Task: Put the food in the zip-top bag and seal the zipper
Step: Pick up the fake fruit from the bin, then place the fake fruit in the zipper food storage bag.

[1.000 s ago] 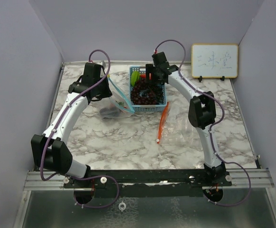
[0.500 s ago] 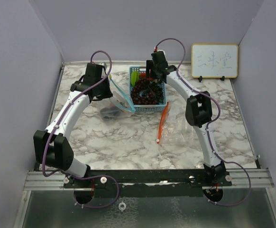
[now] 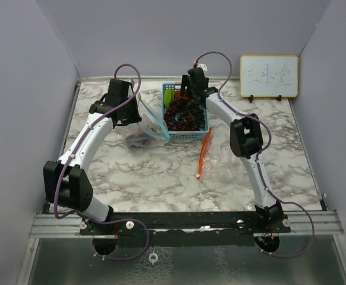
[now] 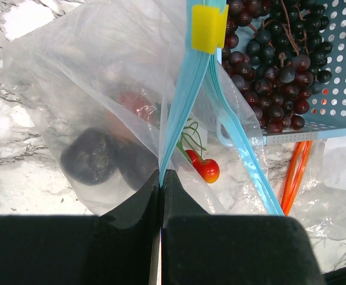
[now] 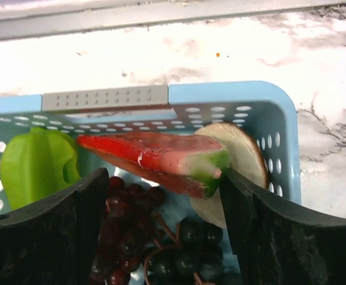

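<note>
A marbled table (image 3: pixel 161 178) within lilac walls (image 3: pixel 161 35) bears one basket (image 3: pixel 188 135), one orange-zippered bag (image 3: pixel 223 151), one zip-top bag (image 3: pixel 151 126) clamped by the left gripper (image 4: pixel 161 176), and one watermelon wedge (image 5: pixel 155 157) between the right gripper (image 5: pixel 164 178)'s parted jaws.

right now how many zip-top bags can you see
2: the blue-zipper bag pinched by the left gripper, and the orange-zipper bag lying flat by the basket.

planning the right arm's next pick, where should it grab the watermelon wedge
Probably mid-length, across the thin red faces, coming from above: the watermelon wedge lies long and narrow over the grapes by the basket wall. The open right pincer spans its length, so turn first.
</note>
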Available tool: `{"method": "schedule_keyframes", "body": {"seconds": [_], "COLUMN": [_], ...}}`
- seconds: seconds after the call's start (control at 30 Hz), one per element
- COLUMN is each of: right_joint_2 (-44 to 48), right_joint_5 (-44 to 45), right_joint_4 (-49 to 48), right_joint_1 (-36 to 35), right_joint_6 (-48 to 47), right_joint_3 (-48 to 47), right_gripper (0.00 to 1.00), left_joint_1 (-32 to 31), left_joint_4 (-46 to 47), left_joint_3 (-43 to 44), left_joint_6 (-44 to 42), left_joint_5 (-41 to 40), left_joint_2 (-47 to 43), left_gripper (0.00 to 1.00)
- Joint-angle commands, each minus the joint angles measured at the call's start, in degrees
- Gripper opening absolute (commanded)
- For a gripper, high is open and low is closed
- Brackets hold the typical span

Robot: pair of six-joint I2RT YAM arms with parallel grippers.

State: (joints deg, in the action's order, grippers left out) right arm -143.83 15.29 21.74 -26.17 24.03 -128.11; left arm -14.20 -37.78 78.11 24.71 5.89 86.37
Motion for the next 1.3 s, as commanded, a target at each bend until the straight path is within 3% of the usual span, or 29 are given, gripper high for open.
{"method": "schedule_keyframes", "body": {"seconds": [0.0, 0.17, 0.23, 0.3, 0.33, 0.37, 0.4, 0.6, 0.93, 1.1, 1.27], "right_joint_2": [0.1, -1.4, -1.9, -0.6, 0.4, 1.5, 2.5, 9.8, 35.3, 43.3, 47.9], "right_joint_5": [2.5, 1.3, 1.2, 1.3, 1.5, 1.9, 2.6, 2.8, -7.4, -16.1, -20.5], "right_joint_4": [-11.2, -12.6, -12.6, -15.1, -17.1, -19.0, -20.5, -23.8, -27.0, -24.5, -19.4], "right_joint_1": [-0.3, -0.3, -0.3, -0.3, -0.3, -0.3, -0.3, -0.3, -0.3, -1.3, -8.1], "right_joint_6": [3.9, 7.6, 8.4, 8.7, 8.7, 8.6, 8.5, 5.2, 4.3, 1.8, -1.7], "right_joint_3": [4.8, 5.1, 4.8, 7.0, 9.6, 11.6, 13.2, 21.1, 44.0, 46.4, 46.6], "right_gripper": [0.77, 0.76, 0.71, 0.55, 0.37, 0.13, 0.04, 0.02, 0.02, 0.02, 0.02], "left_joint_1": [0.5, 0.6, 0.7, 0.7, 0.7, 0.7, 0.7, 0.8, 0.8, 0.9, 0.9], "left_joint_4": [0.5, 0.4, 0.4, 0.3, 0.2, 0.2, 0.1, 0.3, 0.8, 1.0, 1.2], "left_joint_3": [1.5, 1.7, 1.8, 1.9, 1.9, 1.9, 1.9, 2.4, 1.8, 2.2, 3.3], "left_joint_6": [-0.8, -0.9, -1.1, -1.3, -1.3, -1.4, -1.4, -1.3, -0.8, -0.2, 0.3], "left_joint_5": [1.1, 1.3, 1.2, 1.1, 1.0, 1.0, 1.0, 1.5, 1.8, 2.9, 3.5], "left_joint_2": [0.4, 0.7, 0.8, 0.9, 1.0, 1.0, 1.0, 1.0, 0.0, 0.3, 0.3], "left_gripper": [0.00, 0.00, 0.00, 0.00, 0.00, 0.00, 0.00, 0.00, 0.00, 0.00, 0.00]}}
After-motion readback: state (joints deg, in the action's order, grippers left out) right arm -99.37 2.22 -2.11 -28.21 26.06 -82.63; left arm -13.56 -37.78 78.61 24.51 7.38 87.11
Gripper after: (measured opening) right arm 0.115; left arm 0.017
